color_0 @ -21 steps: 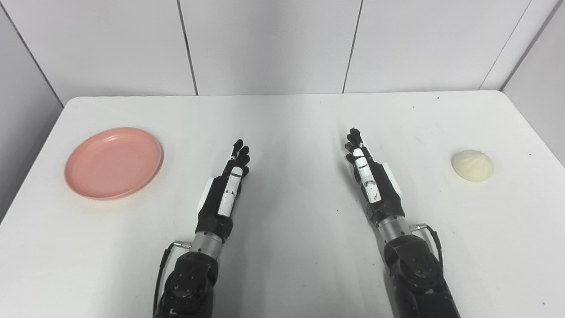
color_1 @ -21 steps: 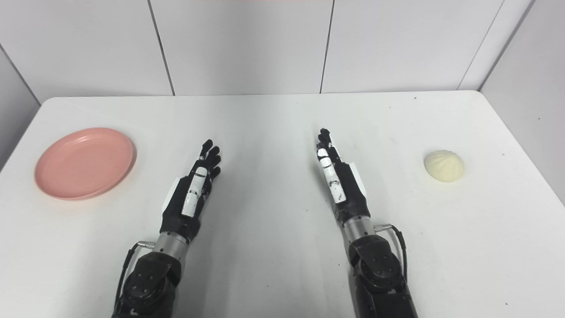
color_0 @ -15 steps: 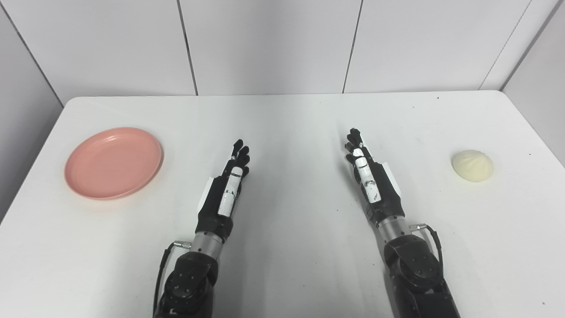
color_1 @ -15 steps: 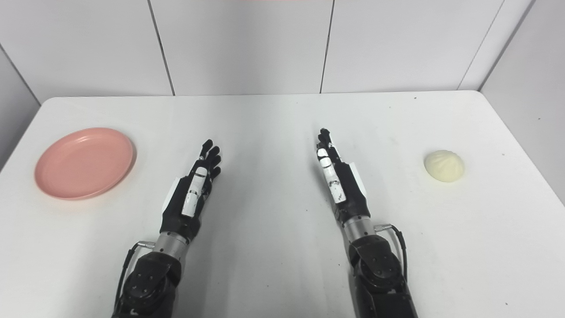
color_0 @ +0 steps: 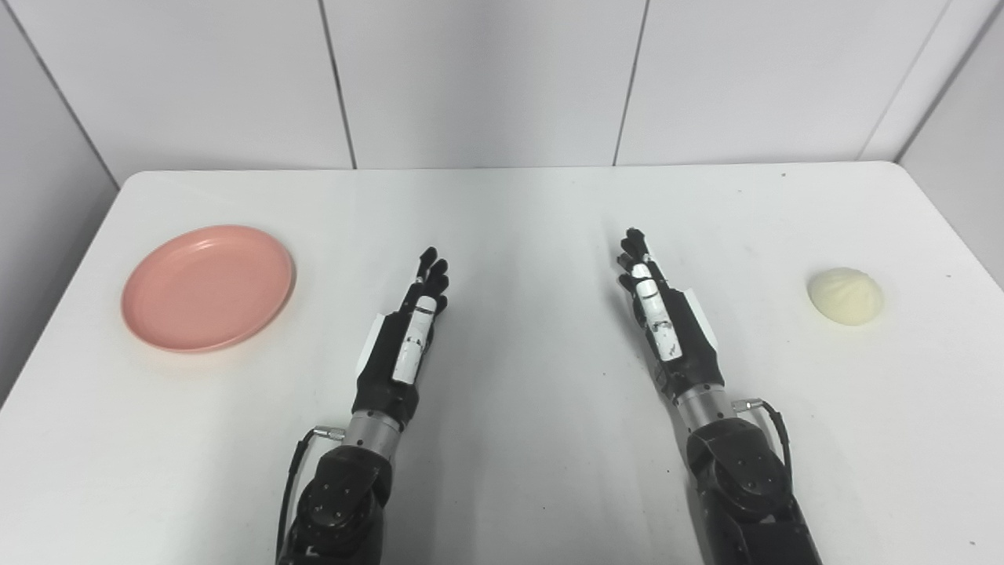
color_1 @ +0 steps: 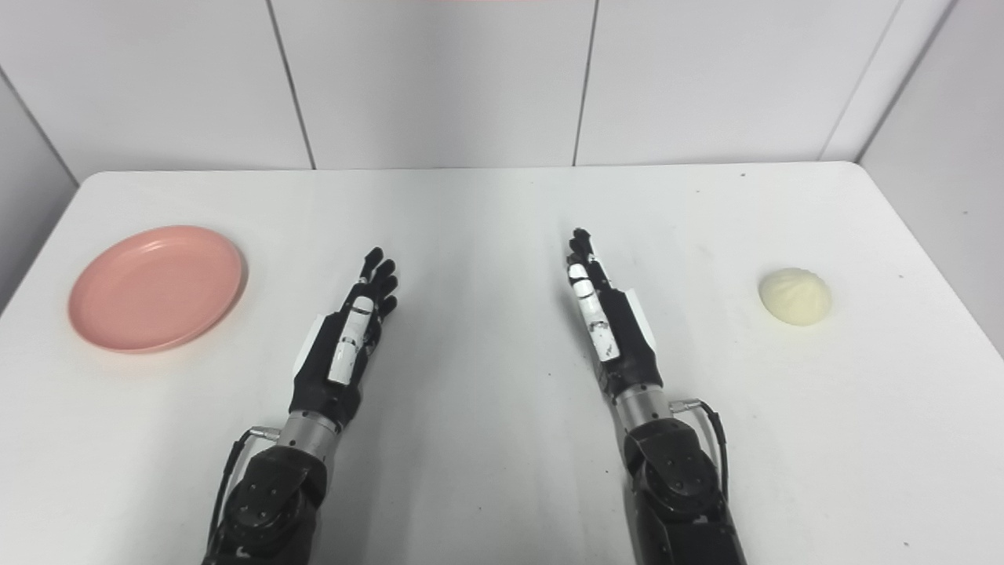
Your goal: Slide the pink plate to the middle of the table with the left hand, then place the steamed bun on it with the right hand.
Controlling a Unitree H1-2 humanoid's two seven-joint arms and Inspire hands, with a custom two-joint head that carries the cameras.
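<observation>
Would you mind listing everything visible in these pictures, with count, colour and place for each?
round pink plastic plate: one, pink, empty, left side of the table
steamed bun: one, pale cream, right side of the table, lying alone
white table: one, white with small dark specks, fills most of the view
wall panels: pale grey, behind the table
left hand: one, black and white, left of centre, fingers extended, holding nothing
right hand: one, black and white, right of centre, fingers extended, holding nothing
</observation>
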